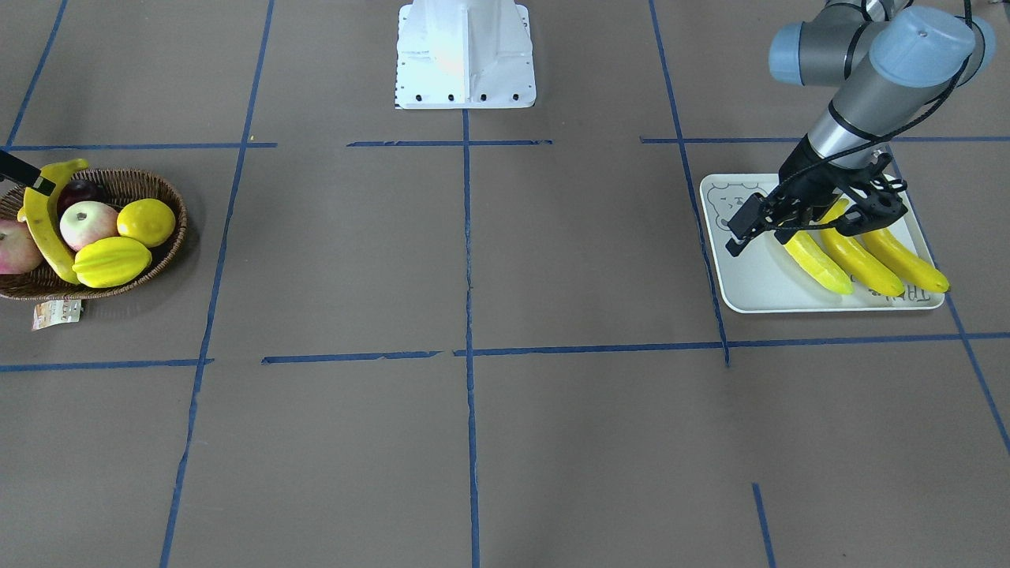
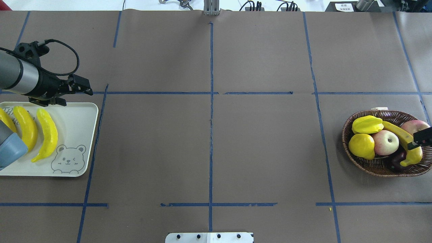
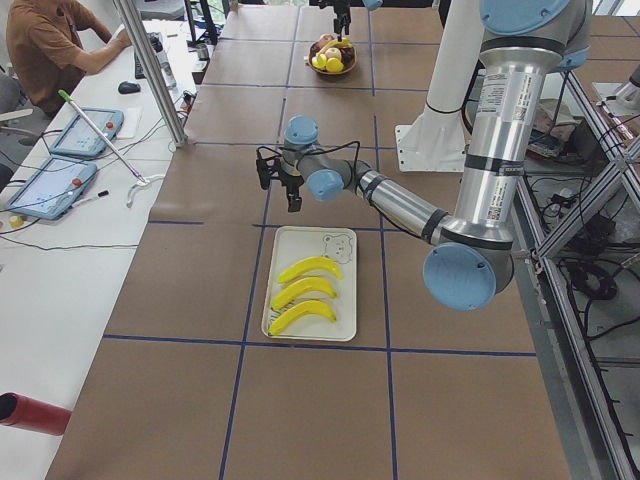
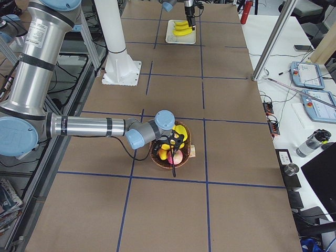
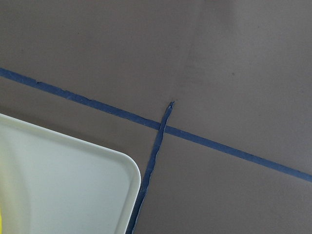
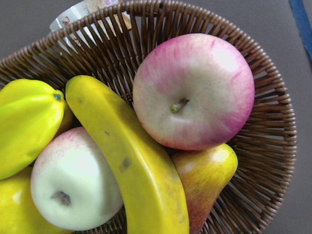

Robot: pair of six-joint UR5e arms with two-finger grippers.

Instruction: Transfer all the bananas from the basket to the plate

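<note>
Pickup of last banana — it lies in basket, other three bananas on plate. My right hand is at it; open, not clenched. Next — grip firm, lift clear of apples.

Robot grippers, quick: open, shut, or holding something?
Left gripper: open, empty, by the flat white rounded tray.
Right gripper: open, empty; at the long yellow banana in the brown wicker basket.
</note>
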